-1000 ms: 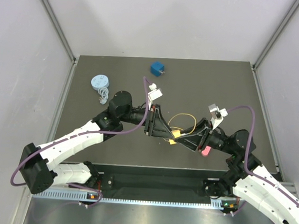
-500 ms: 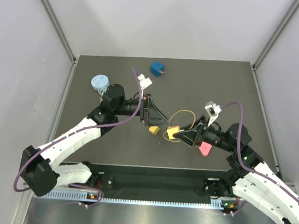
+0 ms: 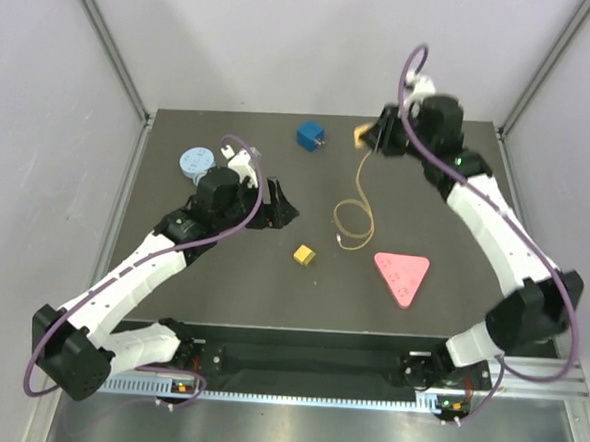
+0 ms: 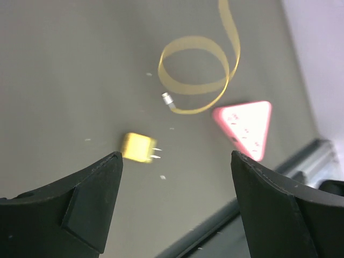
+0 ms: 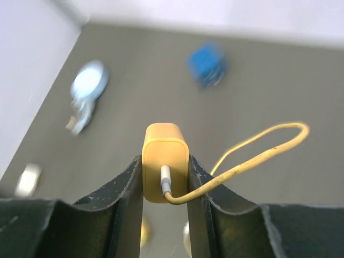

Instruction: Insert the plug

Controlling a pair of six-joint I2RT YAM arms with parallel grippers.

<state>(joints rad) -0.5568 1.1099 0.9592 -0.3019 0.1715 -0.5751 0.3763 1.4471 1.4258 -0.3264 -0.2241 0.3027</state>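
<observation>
On my right wrist feed, the right jaws pinch a rounded yellow charger block (image 5: 165, 141) by its two sides. The silver connector of a flat yellow cable (image 5: 252, 145) is seated in the face nearest the camera. From above, I see that arm stretched to the far side of the dark counter (image 3: 457, 191). The cable trails from the block toward me into a loop on the surface.

The left jaws stand spread wide with nothing between them, over the counter's middle left. Through the gap on my left wrist feed I see a small yellow plug cube (image 4: 137, 148) lying on the counter. Its two prongs point toward a pink triangular piece (image 4: 247, 129). The cube touches neither finger and lies apart from the cable's loose silver tip (image 4: 168, 100).

Further out, a blue cube adapter (image 3: 311, 136) sits near the held block, and a pale blue round item (image 3: 196, 161) lies at the far left.
</observation>
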